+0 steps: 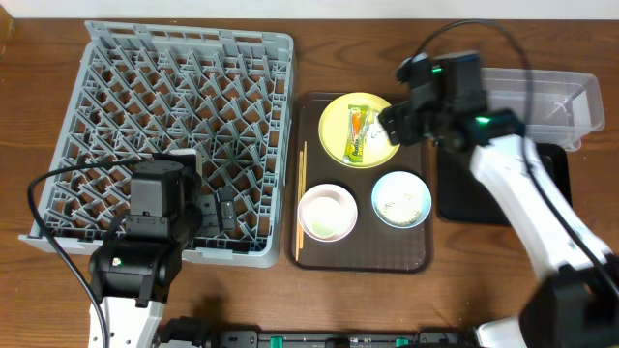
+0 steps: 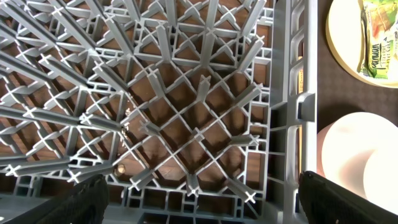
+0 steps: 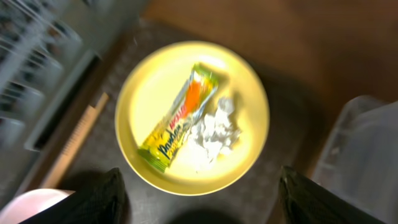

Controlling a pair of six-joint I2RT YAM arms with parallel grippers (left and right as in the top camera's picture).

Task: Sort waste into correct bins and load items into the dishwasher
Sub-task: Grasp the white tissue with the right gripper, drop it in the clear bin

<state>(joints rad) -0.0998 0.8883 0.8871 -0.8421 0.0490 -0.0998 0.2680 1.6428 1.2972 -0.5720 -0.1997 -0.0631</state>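
Observation:
The yellow plate (image 1: 334, 121) sits at the back of the brown serving tray (image 1: 363, 253) and carries the yellow-green wrapper (image 1: 359, 135) and the crumpled white tissue (image 1: 379, 138). My right gripper (image 1: 401, 121) hovers above it, open and empty. In the right wrist view (image 3: 199, 199) the wrapper (image 3: 180, 118) and tissue (image 3: 214, 130) lie side by side on the plate (image 3: 155, 87). The white bowl (image 1: 326, 213), the light-blue bowl (image 1: 400, 199) holding rice scraps, and the chopsticks (image 1: 301, 203) are on the serving tray. My left gripper (image 2: 205, 205) is open over the grey dish rack (image 1: 174, 97). I cannot make out the cup.
The clear tub (image 1: 556, 97) stands at the back right, with the black tray (image 1: 462, 198) in front of it, partly under my right arm. The left wrist view shows the rack's near right corner (image 2: 292, 124) and the white bowl (image 2: 351, 155) beside it.

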